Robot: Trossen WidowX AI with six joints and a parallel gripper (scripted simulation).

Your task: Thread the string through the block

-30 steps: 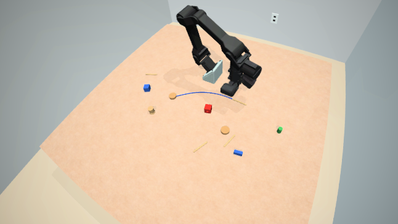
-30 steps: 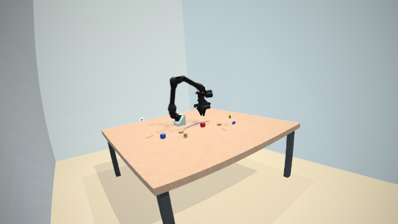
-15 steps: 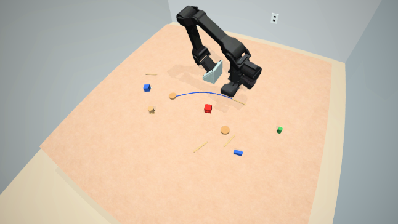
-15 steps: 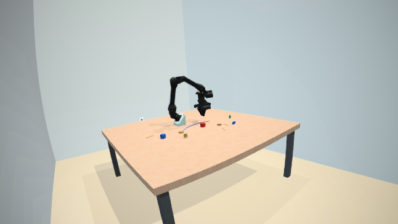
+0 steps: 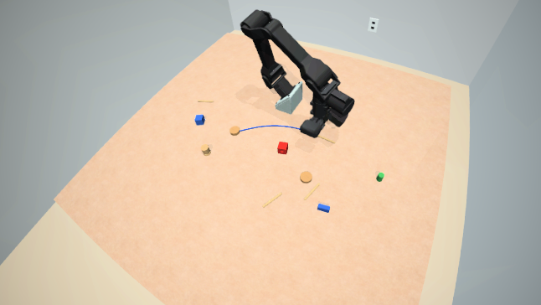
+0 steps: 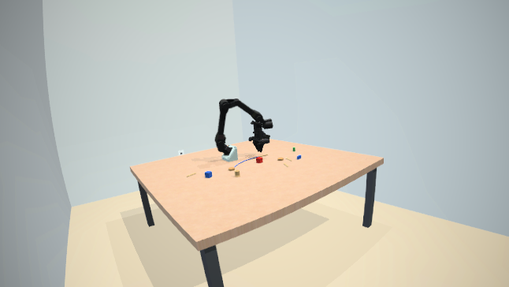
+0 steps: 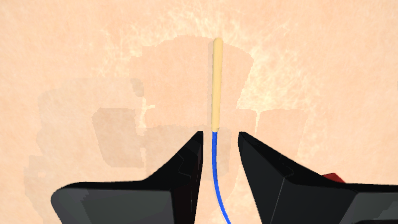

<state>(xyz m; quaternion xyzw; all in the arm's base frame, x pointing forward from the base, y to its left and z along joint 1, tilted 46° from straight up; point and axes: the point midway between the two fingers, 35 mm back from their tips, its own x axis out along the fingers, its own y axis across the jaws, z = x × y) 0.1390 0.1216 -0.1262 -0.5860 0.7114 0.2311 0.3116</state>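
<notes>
The stick [image 5: 327, 139] [image 6: 265, 155] [image 7: 216, 85] lies on the table, joined at its near end to the blue string [image 5: 272, 126] [image 7: 215, 160]. The string curves to the round button [image 5: 234, 131] [image 6: 232, 169]. My gripper [image 6: 260, 150] [image 7: 220, 136] is partly open, a little above the table. In the wrist view its fingertips stand on either side of the joint of stick and string, touching neither. A red block [image 5: 282, 147] [image 6: 259, 160] and a tan piece [image 5: 205, 149] [image 6: 237, 173] stand on the table. I cannot make out a hole in either.
A blue cube [image 5: 199, 120] [image 6: 208, 174] and a loose stick [image 5: 205, 101] lie left. A second round button [image 5: 306, 177], two loose sticks [image 5: 272, 199] [image 5: 311, 192], a blue bar [image 5: 323, 208] and a green cylinder [image 5: 380, 177] lie toward the front and right in the top view.
</notes>
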